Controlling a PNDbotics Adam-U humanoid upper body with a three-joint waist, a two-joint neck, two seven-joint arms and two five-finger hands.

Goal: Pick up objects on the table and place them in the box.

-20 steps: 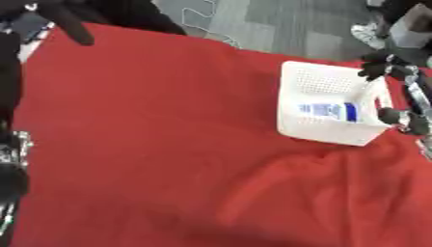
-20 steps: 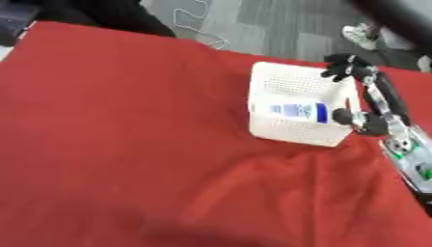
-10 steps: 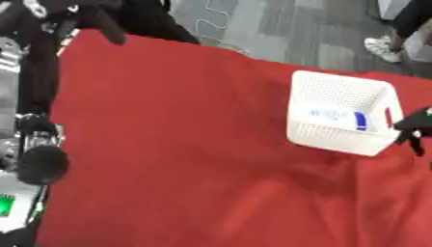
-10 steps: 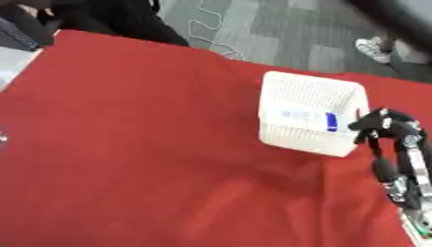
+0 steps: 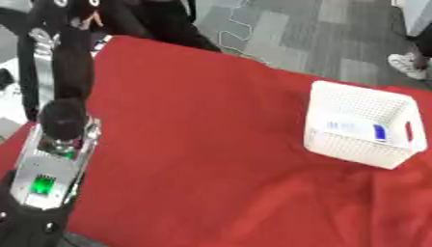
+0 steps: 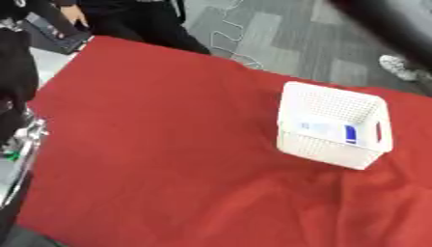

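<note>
Box (image 5: 358, 126) upright, white-blue item (image 5: 358, 130) lying flat inside; left robot hand visible

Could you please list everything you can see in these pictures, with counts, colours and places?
Basket: one, white, perforated, on the right side of the table.
Packet: one, white with a blue patch, inside the basket.
Tablecloth: one, red, covering the table, wrinkled near the front right.
Floor: grey carpet tiles, beyond the table's far edge.
Left arm: one, black and silver with a green light, along the left edge; its hand is in view.
Right hand: not in view.
</note>
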